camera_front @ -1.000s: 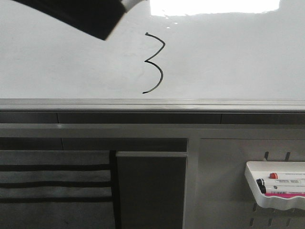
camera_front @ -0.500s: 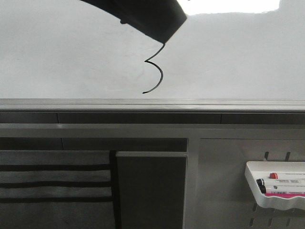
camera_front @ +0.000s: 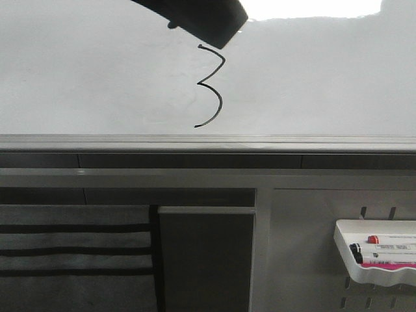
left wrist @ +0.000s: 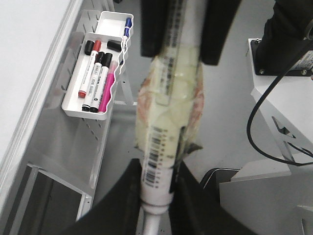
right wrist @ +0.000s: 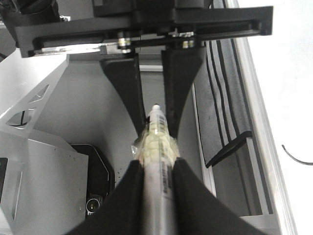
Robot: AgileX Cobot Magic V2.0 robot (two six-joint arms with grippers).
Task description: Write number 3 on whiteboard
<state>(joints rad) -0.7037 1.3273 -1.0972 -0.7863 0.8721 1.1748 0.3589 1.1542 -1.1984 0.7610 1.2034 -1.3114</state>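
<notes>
The number 3 (camera_front: 221, 101) stands in thin black ink low on the whiteboard (camera_front: 97, 78). A black arm part (camera_front: 195, 16) hangs just above the digit's top; I cannot tell which arm it is. My left gripper (left wrist: 156, 181) is shut on the white end of a marker (left wrist: 168, 112) wrapped in yellowish tape. My right gripper (right wrist: 155, 171) is shut on the same marker (right wrist: 155, 142). Each wrist view shows the other gripper's black fingers (left wrist: 220, 29) (right wrist: 181, 83) around the marker's far end. A piece of the digit's stroke (right wrist: 296, 157) shows on the board (right wrist: 288, 73).
The board's grey metal rim (camera_front: 208, 142) runs below the digit. A white marker tray (camera_front: 377, 253) with several markers hangs on the pegboard at the lower right; it also shows in the left wrist view (left wrist: 68, 105). A black cable (left wrist: 259, 142) lies beside a white base.
The black arm part moved right along the top edge, covered the top of the 3 half a second ago, and has since lifted slightly, so the whole digit shows.
</notes>
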